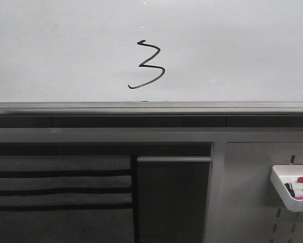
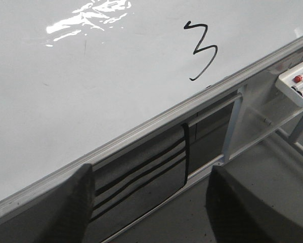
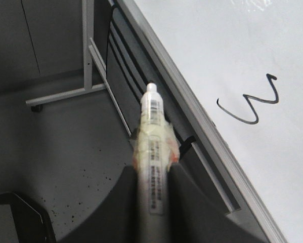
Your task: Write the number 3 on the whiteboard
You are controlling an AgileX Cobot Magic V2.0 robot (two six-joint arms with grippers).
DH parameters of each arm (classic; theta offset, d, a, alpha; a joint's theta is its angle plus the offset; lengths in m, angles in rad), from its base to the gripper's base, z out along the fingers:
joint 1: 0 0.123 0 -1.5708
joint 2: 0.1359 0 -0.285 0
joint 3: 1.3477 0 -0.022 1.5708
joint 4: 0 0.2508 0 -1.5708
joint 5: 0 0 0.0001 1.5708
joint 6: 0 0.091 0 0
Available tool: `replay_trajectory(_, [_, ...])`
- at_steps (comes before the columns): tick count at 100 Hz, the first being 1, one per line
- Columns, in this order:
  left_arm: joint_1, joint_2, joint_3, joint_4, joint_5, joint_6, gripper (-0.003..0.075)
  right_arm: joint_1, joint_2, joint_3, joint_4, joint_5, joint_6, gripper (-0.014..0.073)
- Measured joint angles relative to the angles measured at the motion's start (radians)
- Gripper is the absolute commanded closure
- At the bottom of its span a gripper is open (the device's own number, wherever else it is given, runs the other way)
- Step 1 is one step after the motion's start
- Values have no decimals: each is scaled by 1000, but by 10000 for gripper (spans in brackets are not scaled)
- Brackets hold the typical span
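Observation:
A thin black angular number 3 (image 1: 147,65) with a long lower tail stands on the white glossy whiteboard (image 1: 65,50), just above its grey edge rail (image 1: 151,108). The same number 3 (image 2: 202,50) shows in the left wrist view and the number 3 (image 3: 252,101) lies sideways in the right wrist view. My right gripper (image 3: 154,174) is shut on a white marker (image 3: 152,147) wrapped in tape, held away from the whiteboard (image 3: 232,45), its tip off the surface. My left gripper (image 2: 148,202) is open with nothing between its fingers, back from the board. Neither gripper appears in the front view.
A white tray (image 1: 293,190) with markers hangs on the grey perforated panel (image 1: 252,202) at the lower right. Below the rail hang a grey striped cloth (image 1: 60,192) and a dark panel (image 1: 174,202). The board's metal stand legs (image 3: 88,55) rest on the grey floor.

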Motion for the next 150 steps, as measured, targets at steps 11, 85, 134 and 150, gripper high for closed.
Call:
replay_trajectory(11, [0,2,0,-15,0,3,280,0,0,1,-4,2,-32,592])
replay_trajectory(85, [-432,422,-209,-136,60,486,280,36,90,1,-6,2,-140,592])
replay_trajectory(134, [-464,645,-380,-132,56,523,347,36,90,1,-8,8,-140,592])
replay_trajectory(150, [-487,653,-381,-129,73,565,498,36,90,1,-8,12,-140,592])
